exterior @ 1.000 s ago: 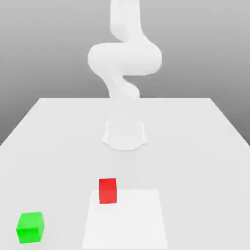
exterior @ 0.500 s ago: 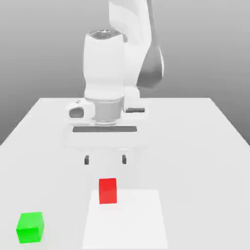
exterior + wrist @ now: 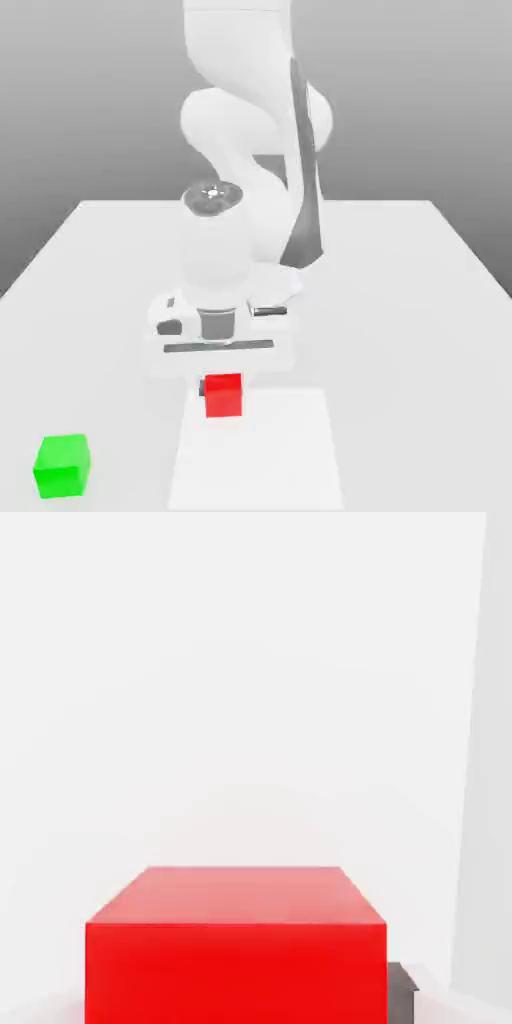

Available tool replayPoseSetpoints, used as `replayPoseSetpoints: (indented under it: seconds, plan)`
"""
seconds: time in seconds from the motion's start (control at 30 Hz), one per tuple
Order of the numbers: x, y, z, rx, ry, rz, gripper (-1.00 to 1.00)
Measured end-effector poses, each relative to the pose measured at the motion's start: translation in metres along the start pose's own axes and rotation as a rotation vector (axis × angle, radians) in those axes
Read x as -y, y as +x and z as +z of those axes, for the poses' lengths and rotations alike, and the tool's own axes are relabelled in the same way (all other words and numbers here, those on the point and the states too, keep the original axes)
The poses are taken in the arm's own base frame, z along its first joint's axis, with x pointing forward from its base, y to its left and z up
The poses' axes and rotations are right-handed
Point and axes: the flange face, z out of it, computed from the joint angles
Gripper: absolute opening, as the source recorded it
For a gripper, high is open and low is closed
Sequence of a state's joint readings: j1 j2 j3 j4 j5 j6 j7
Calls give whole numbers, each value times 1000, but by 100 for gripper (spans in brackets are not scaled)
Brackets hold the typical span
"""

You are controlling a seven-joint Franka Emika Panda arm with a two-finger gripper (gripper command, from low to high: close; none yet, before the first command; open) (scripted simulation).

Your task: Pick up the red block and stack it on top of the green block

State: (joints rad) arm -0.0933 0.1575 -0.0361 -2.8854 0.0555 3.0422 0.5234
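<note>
End effector now lower, right at red block.

White table — plain grey backdrop

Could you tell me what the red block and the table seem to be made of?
Red block: flat, even colour, sharp edges, no gloss or grain; possibly matte plastic or painted wood. Table: smooth, plain white, matte; the material is unclear in this render.
</note>
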Motion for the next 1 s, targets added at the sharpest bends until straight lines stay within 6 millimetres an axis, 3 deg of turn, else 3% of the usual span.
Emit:
replayPoseSetpoints:
  seconds: [0.23,0.47,0.7,0.77,0.87,0.9,1.0]
  plan:
    - [-1,4,-54,1,1,17,-100]
    - [-19,95,-75,9,11,372,-100]
    - [-57,189,-92,4,5,737,-100]
    - [-64,202,-80,1,3,788,-100]
    - [-67,206,-41,0,1,803,-100]
    - [-67,206,-34,0,1,804,100]
    - [-67,206,-34,0,1,804,100]
